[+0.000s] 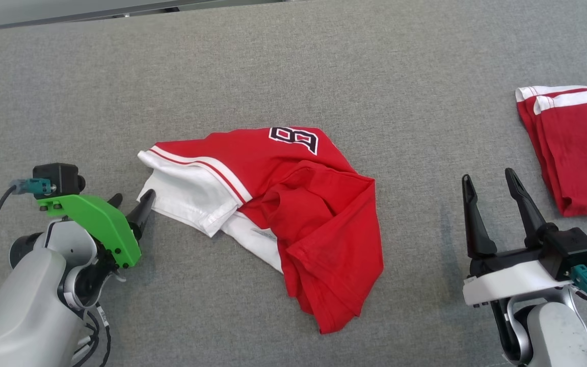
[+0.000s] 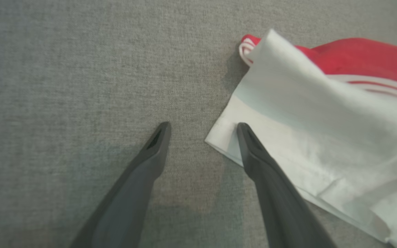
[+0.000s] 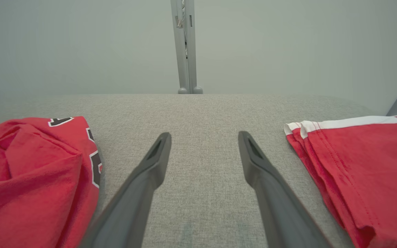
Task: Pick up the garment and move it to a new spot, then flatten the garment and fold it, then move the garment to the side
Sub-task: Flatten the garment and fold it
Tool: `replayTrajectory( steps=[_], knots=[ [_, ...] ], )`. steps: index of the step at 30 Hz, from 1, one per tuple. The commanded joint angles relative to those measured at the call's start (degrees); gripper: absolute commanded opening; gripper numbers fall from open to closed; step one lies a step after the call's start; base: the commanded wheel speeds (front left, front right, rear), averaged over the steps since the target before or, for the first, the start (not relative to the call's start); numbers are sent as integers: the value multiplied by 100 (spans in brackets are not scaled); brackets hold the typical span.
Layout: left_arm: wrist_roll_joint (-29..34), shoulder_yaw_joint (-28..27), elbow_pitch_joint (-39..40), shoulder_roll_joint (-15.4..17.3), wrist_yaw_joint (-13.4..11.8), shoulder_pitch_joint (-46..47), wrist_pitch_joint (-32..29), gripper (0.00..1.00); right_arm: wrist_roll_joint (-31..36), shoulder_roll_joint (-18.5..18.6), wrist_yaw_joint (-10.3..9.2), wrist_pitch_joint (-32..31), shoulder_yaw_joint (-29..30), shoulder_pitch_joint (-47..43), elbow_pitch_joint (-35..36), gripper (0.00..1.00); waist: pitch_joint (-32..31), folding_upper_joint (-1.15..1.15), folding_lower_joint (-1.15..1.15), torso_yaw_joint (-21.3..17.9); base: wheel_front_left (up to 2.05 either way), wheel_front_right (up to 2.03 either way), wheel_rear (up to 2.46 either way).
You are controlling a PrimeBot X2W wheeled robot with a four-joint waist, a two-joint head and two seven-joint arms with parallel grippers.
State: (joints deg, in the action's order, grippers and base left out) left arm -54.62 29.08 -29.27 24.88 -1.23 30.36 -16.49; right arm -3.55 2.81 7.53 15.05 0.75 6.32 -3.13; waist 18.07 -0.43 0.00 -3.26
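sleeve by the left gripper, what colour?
White sleeve, red-striped at its edge; clearest in the left wrist view.

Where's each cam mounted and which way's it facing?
Head view: on the head, looking down at the grey table; crumpled red jersey centre, folded red garment right; left arm, right arm, open jaws at lower corners.
Left wrist view: on the left wrist, looking down along its open jaws; one finger overlaps the jersey's white edge.
Right wrist view: on the right wrist, nearly level across the table toward a pale wall; open jaws between both garments.
Shared: jersey in all three; folded garment in head and right wrist.
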Motion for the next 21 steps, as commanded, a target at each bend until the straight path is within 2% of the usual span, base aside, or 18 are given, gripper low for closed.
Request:
replayTrajectory(
  steps=[1,4,5,6,7,8,9,10,13,15,16,17,21],
  knots=[
    [46,86,-210,-41,55,-16,-22,100,-46,16,-8,18,14,3,-9,100,-4,43,0,-3,0,0,0],
    [-2,190,-684,-183,276,11,-49,98,-92,16,-8,18,47,-13,-15,100,-17,43,0,-4,0,0,0],
    [-9,230,-745,-217,352,13,-53,62,-102,16,-8,18,59,-19,-16,100,-23,43,0,0,0,0,0],
    [8,274,-782,-241,423,18,-39,40,-108,16,-8,18,69,-22,-18,100,-26,43,0,4,0,0,0],
    [4,310,-804,-298,484,16,-23,20,-109,16,-8,18,78,-25,-22,100,-31,43,0,12,0,0,0],
    [-12,347,-810,-352,535,5,-25,8,-123,16,-8,18,89,-33,-31,100,-41,43,0,21,0,0,0],
    [-21,384,-795,-399,582,-6,-17,0,-134,16,-8,18,97,-43,-38,100,-48,43,0,30,0,0,0],
    [-28,412,-770,-438,614,-18,-3,0,-150,16,-8,18,108,-52,-46,100,-51,43,0,41,0,0,0],
    [-9,492,-720,-484,667,-42,9,18,-165,16,-8,18,131,-55,-60,100,-49,43,0,81,0,0,0],
    [26,566,-729,-548,685,-71,-7,15,-186,16,-8,18,132,-35,-79,100,-49,43,0,99,0,0,0],
    [51,603,-747,-564,693,-75,-7,10,-196,16,-8,18,128,-18,-89,100,-48,43,0,104,0,0,0],
    [89,642,-772,-583,693,-71,4,0,-202,16,-8,18,121,2,-99,100,-46,43,0,108,0,0,0],
    [95,703,-782,-645,743,-42,103,0,-215,15,-8,17,106,48,-129,100,-71,43,0,108,0,0,0]
  ],
)
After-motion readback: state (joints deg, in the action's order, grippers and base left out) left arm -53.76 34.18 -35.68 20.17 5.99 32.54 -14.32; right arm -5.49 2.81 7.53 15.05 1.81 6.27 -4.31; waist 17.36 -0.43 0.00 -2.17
